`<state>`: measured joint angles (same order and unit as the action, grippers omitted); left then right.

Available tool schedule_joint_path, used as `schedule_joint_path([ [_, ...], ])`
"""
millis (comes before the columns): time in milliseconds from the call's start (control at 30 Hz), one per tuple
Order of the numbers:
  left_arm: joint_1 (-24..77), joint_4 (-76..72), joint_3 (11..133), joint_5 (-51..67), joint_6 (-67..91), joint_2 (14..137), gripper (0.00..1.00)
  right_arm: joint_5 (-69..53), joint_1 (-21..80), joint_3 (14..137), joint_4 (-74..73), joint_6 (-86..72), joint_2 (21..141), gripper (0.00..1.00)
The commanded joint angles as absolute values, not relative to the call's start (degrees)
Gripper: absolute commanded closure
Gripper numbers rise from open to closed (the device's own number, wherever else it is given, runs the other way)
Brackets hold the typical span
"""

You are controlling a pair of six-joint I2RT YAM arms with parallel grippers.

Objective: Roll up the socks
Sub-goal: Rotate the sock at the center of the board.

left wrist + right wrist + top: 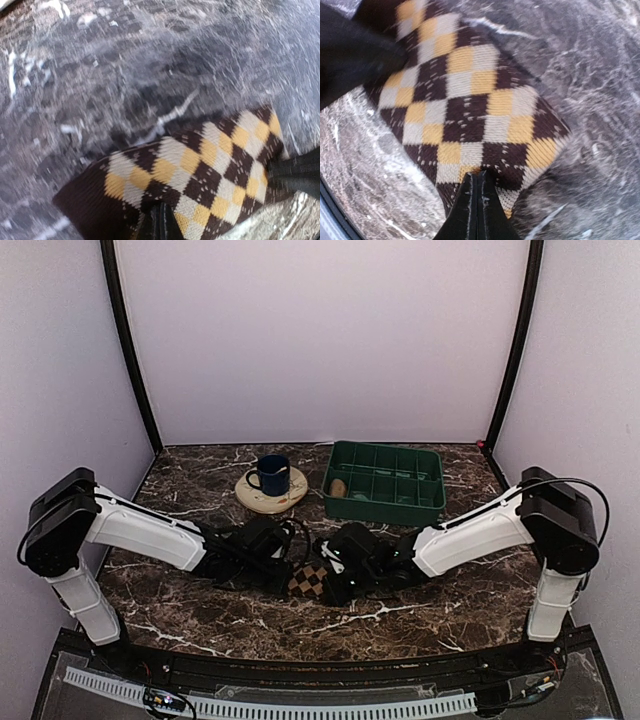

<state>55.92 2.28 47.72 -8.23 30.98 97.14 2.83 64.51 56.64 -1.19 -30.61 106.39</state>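
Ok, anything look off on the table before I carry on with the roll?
Nothing stands out. The argyle sock lies on the marble table, pinched from either side by the left pincer and right pincer. The blue mug stands upright on its wooden coaster, nothing spilled, and a tan bundle sits in the green tray.

We've got the argyle sock lying flat on the dark marble table, front and centre: dark brown, with yellow-tan and cream diamonds. Over in the green tray we spot a small tan bundle, near-left compartment.
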Motion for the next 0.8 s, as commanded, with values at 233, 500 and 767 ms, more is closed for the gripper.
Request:
schedule_joint_path([
  [233, 50.1, -0.3, 51.7, -4.5, 21.7, 101.8, 1.0, 1.8, 67.6, 59.3, -4.3, -36.5, 106.9, 1.0],
  [500, 48.4, -3.6, 52.7, -2.1, 18.8, 103.7, 1.0, 1.5, 69.2, 63.0, -3.4, -36.2, 108.9, 1.0],
  [767, 47.2, -9.0, 52.8, 2.6, 15.4, 104.8, 1.0, -0.1, 70.2, 64.8, -0.4, -34.7, 111.3, 1.0],
])
